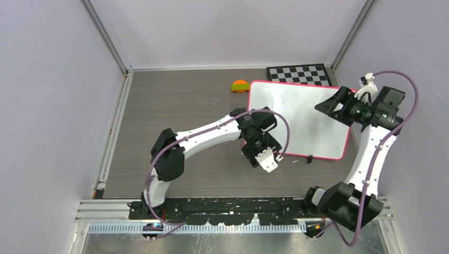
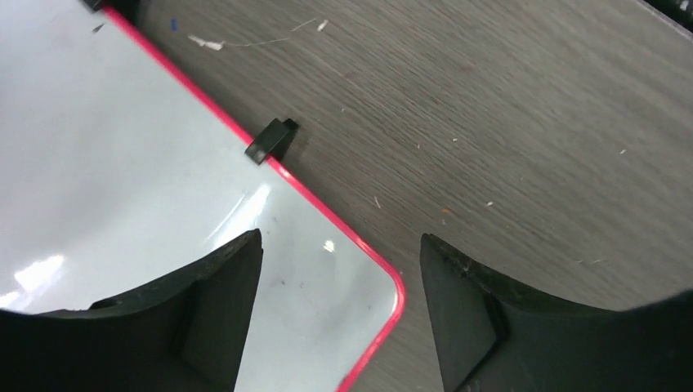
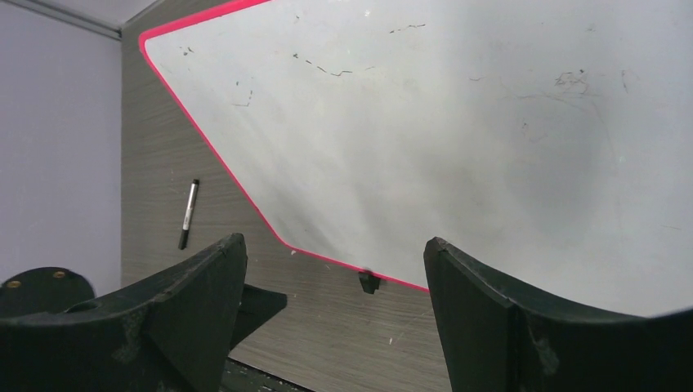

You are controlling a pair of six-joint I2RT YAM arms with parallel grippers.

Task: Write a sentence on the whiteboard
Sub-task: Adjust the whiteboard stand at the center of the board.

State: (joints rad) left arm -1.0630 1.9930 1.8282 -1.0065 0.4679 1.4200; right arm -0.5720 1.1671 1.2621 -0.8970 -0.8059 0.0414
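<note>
The whiteboard lies flat on the table at the right, white with a thin pink-red rim. My left gripper hovers at its near left corner. In the left wrist view its jaws are open and empty around that rounded corner, with a black clip on the rim beyond. My right gripper is above the board's right edge, open and empty. The board shows only faint specks and smudges, and no sentence shows on it. A white marker with black ends lies on the table beside the board.
A black-and-white checkerboard lies at the back right. An orange and green object sits by the board's far left corner. A second black clip sits on the board's rim. Purple walls close in the sides.
</note>
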